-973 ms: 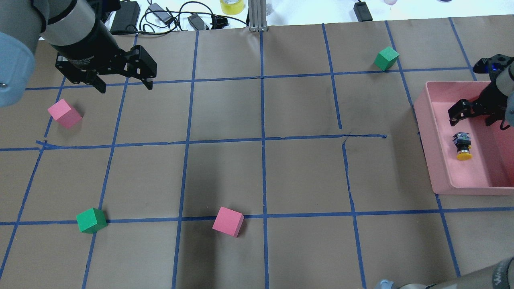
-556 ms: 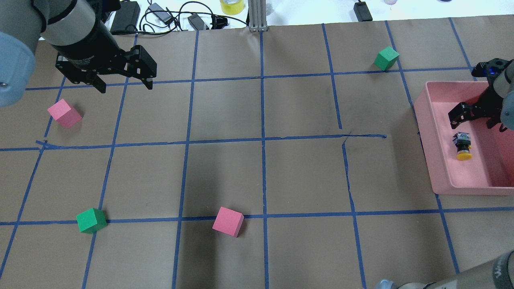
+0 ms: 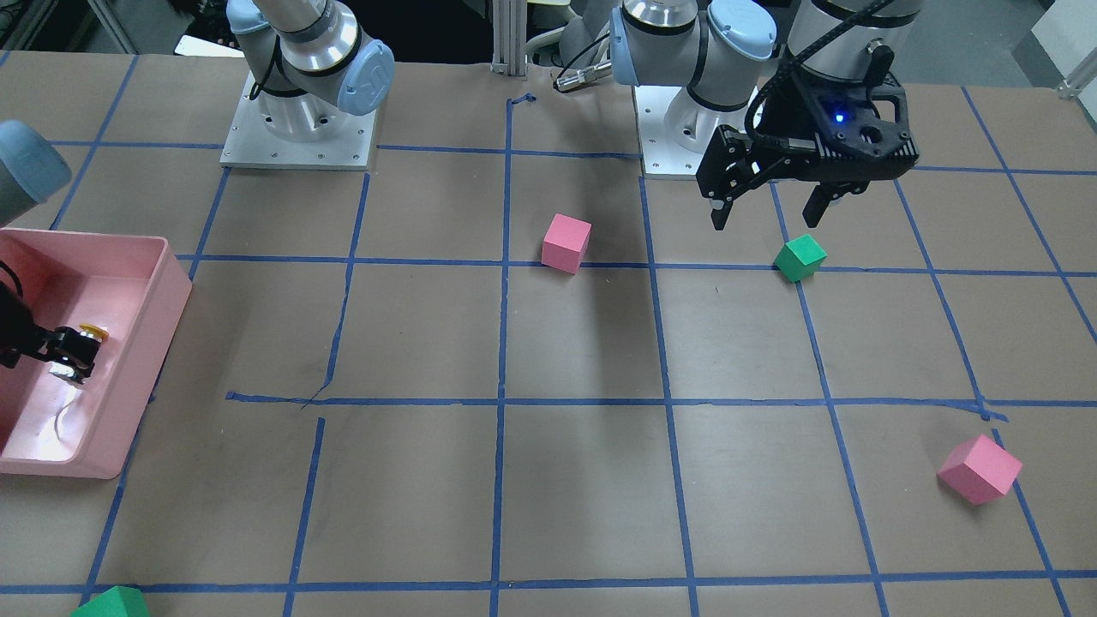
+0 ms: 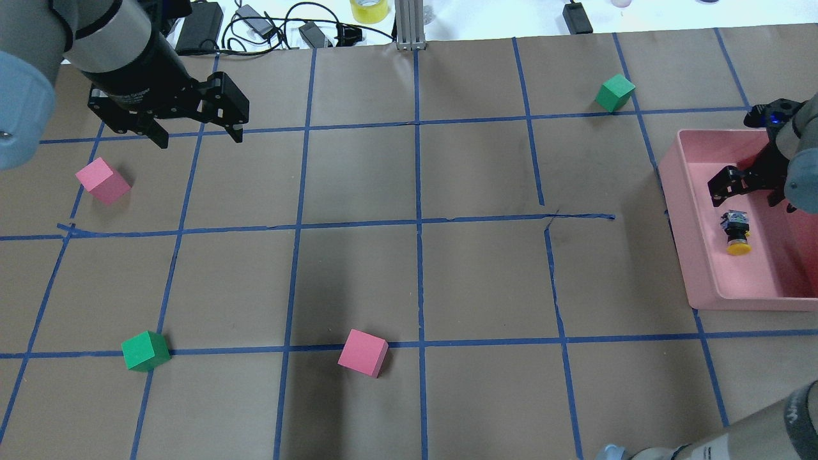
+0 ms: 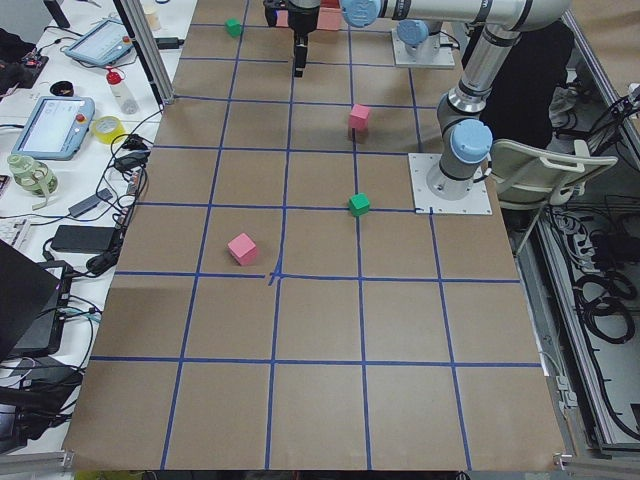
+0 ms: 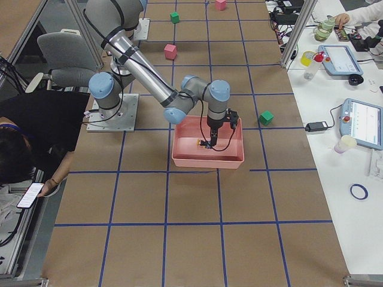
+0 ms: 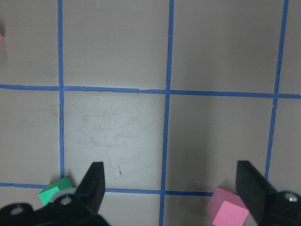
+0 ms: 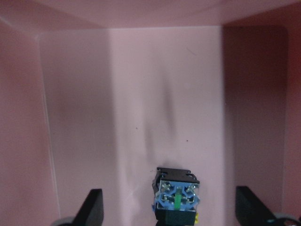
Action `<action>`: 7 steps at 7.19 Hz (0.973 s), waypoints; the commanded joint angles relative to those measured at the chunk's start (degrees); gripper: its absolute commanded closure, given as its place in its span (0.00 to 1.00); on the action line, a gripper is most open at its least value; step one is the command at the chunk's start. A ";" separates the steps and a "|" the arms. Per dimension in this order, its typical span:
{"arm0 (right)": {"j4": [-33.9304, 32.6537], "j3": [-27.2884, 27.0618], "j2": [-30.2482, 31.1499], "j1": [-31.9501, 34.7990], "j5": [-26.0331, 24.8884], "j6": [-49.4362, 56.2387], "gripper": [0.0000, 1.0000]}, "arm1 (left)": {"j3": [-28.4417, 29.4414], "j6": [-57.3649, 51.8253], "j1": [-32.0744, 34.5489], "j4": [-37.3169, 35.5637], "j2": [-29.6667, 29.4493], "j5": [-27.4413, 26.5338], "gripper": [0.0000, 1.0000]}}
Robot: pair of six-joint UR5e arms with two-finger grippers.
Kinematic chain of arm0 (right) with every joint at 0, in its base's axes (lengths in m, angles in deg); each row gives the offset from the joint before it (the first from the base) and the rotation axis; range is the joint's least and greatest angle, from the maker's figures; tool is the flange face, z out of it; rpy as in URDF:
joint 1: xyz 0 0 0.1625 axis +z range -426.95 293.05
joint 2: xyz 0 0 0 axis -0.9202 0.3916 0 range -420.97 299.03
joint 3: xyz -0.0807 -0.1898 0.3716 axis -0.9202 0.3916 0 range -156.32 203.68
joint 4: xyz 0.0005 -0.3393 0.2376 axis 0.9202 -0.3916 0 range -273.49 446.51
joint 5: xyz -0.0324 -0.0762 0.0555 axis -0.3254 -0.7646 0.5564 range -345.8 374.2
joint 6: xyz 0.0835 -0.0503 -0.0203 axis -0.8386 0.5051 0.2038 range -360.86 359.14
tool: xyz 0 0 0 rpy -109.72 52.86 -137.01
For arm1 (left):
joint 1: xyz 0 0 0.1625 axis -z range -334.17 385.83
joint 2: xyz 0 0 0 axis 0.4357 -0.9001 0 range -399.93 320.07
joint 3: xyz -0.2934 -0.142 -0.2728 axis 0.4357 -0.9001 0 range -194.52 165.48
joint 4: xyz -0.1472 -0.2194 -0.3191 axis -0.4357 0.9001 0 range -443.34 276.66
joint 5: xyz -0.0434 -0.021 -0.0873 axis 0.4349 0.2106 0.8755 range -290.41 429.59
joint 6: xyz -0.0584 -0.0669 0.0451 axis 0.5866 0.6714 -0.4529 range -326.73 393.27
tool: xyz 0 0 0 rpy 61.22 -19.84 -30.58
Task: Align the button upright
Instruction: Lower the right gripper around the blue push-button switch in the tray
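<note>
The button point(image 4: 736, 234) lies on its side on the floor of the pink bin point(image 4: 679, 220), its yellow cap toward the robot and its contact base toward the far side. My right gripper point(image 4: 753, 197) is open and hangs inside the bin just beyond the button's base, not touching it. In the right wrist view the button's base point(image 8: 177, 197) faces the camera between the spread fingers point(image 8: 92, 207). In the front view the yellow cap point(image 3: 92, 329) shows beside a finger point(image 3: 70, 350). My left gripper point(image 4: 199, 138) is open and empty above the table's far left.
Two pink cubes point(image 4: 102, 181) point(image 4: 363, 352) and two green cubes point(image 4: 146, 351) point(image 4: 615, 92) sit on the brown gridded table. The bin's walls point(image 8: 28, 117) close around the right gripper. Cables and adapters point(image 4: 255, 25) lie past the far edge.
My right gripper has shifted slightly left and nearer to the button inside the bin. The button and the left arm have not moved.
</note>
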 commanded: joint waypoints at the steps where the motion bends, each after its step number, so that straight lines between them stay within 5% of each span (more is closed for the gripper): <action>1: -1.19 0.24 -0.96 0.00 2.92 0.26 0.02 | 0.00 0.00 0.00 0.00 0.00 0.00 0.00; 7: -1.55 0.24 -1.32 0.00 1.88 0.61 0.02 | 0.00 0.00 -0.09 -0.09 0.00 0.00 0.00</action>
